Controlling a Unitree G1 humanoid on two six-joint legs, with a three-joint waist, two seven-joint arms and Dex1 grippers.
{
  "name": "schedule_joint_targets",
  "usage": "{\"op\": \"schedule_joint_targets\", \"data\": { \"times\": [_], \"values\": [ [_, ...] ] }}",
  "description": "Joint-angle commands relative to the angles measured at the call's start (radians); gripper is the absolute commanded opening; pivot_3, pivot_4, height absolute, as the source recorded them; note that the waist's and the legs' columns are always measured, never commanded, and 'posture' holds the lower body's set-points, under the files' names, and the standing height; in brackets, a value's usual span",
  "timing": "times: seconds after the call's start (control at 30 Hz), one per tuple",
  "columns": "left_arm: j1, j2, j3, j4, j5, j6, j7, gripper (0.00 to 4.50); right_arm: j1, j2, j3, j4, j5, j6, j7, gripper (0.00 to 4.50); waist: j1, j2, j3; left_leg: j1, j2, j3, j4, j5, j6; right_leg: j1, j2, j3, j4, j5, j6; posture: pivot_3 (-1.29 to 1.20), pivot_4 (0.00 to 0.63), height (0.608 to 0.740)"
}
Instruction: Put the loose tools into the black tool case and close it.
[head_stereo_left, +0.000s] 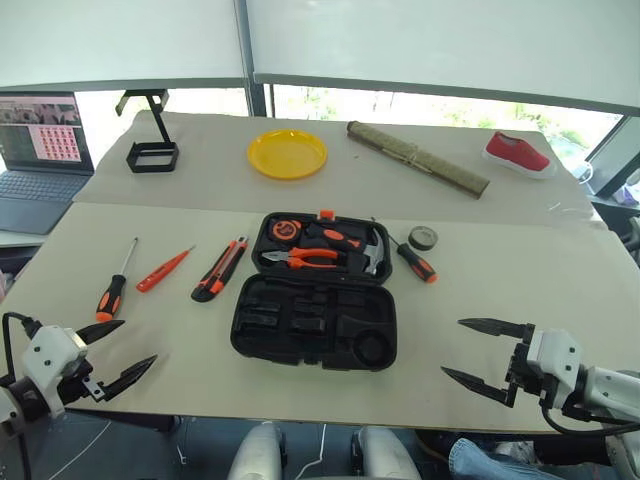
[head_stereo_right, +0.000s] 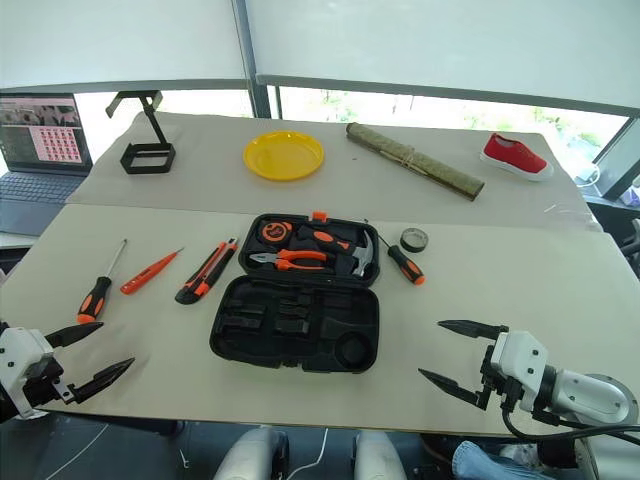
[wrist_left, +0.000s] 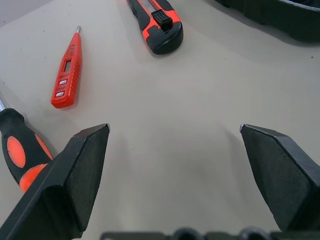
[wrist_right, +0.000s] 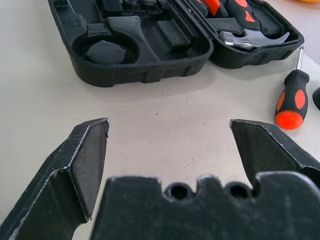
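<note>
Lying open in the middle of the desk (head_stereo_left: 520, 290): tool case (head_stereo_left: 313, 318), empty slotted half nearer, far half holding pliers (head_stereo_left: 303, 257) and hammer (head_stereo_left: 373, 256). Resting loose to its left, well apart from each other: utility knife (head_stereo_left: 220, 268) closest, then slim orange voltage tester (head_stereo_left: 163, 269), then orange-and-black screwdriver (head_stereo_left: 113, 286) farthest out. Sitting just right of the case: second screwdriver (head_stereo_left: 415, 262) and, beside its far end, small dark roll (head_stereo_left: 422, 238). Hovering at the near left desk edge, close to the outer screwdriver's handle: left gripper (head_stereo_left: 122, 352), jaws spread wide, pinching nothing. Hanging at the near right edge: right gripper (head_stereo_left: 475, 352), jaws likewise spread, holding nothing.
</note>
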Motion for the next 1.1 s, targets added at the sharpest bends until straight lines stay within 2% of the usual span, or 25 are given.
{"op": "schedule_joint_targets", "data": {
  "times": [0.03,0.1,0.17,0.37,0.5,0.67,0.77,0.87,1.0,1.1],
  "values": [
    [-0.010,0.017,0.016,-0.017,-0.053,0.055,-0.004,4.50,-0.030,0.012,0.000,-0.007,0.027,-0.051,0.016,4.48,0.000,0.000,0.000,0.000,0.000,0.000,0.000,0.000,0.000,0.000,0.000,0.000,0.000,0.000,0.000,0.00,0.150,0.740],
    [-0.030,0.027,0.056,-0.017,-0.132,0.166,0.013,4.50,-0.053,0.043,0.016,-0.019,0.064,-0.073,0.030,4.48,0.000,0.000,0.000,0.000,0.000,0.000,0.000,0.000,0.000,0.000,0.000,0.000,0.000,0.000,0.000,0.00,0.150,0.740],
    [-0.057,0.002,0.121,-0.009,-0.163,0.209,0.100,4.50,-0.074,0.091,0.022,-0.066,0.139,-0.067,0.027,4.48,-0.001,0.000,0.000,0.000,0.001,-0.001,0.000,0.000,0.000,0.000,0.001,0.000,0.001,0.000,0.000,0.00,0.150,0.740],
    [0.040,-0.112,0.273,-0.033,-0.163,0.299,0.321,4.50,-0.125,0.200,0.069,-0.244,0.272,0.034,-0.085,4.48,-0.020,0.000,0.000,0.001,0.001,-0.007,0.000,-0.001,-0.001,0.000,0.000,0.001,0.001,0.000,0.000,0.00,0.150,0.740],
    [0.101,-0.148,0.353,-0.041,-0.239,0.485,0.425,4.50,-0.135,0.246,0.117,-0.278,0.231,-0.041,-0.058,4.48,-0.016,-0.003,0.001,0.001,0.002,-0.008,0.000,-0.002,-0.001,0.000,0.000,0.001,0.001,0.000,0.000,0.00,0.150,0.740],
    [0.073,-0.097,0.368,-0.075,-0.302,0.625,0.459,4.50,-0.138,0.262,0.143,-0.271,0.206,-0.083,-0.042,4.48,0.010,-0.003,0.001,0.003,0.001,-0.009,0.000,-0.002,-0.002,0.000,-0.001,-0.001,0.001,0.000,0.000,0.00,0.150,0.740],
    [-0.022,0.066,0.333,-0.111,-0.415,0.874,0.458,4.50,-0.138,0.246,0.172,-0.326,0.231,-0.036,-0.048,4.48,0.016,-0.007,0.001,0.003,0.001,-0.009,0.000,-0.002,-0.002,0.000,-0.001,-0.002,0.001,0.000,0.000,0.00,0.150,0.740],
    [-0.167,0.198,0.225,-0.045,-0.390,0.987,0.484,4.50,-0.150,0.252,0.202,-0.350,0.225,-0.025,-0.068,4.48,0.017,-0.007,0.001,0.002,0.001,-0.010,0.000,0.000,-0.004,-0.001,0.001,-0.007,0.002,-0.001,-0.002,0.00,0.150,0.740],
    [-0.369,0.256,0.062,0.023,-0.351,1.086,0.536,4.50,-0.175,0.262,0.229,-0.351,0.208,-0.022,-0.087,4.48,-0.004,-0.003,0.003,0.003,-0.002,-0.008,0.000,-0.001,-0.004,0.001,0.000,0.000,0.003,0.000,-0.001,0.00,0.150,0.740],
    [-0.466,0.263,-0.054,0.084,-0.280,1.091,0.558,4.50,-0.197,0.271,0.240,-0.332,0.192,-0.033,-0.093,4.48,-0.019,-0.003,0.003,0.002,-0.002,-0.009,-0.001,-0.001,-0.004,-0.001,0.002,0.000,0.006,0.000,-0.001,0.00,0.150,0.740]
  ]
}}
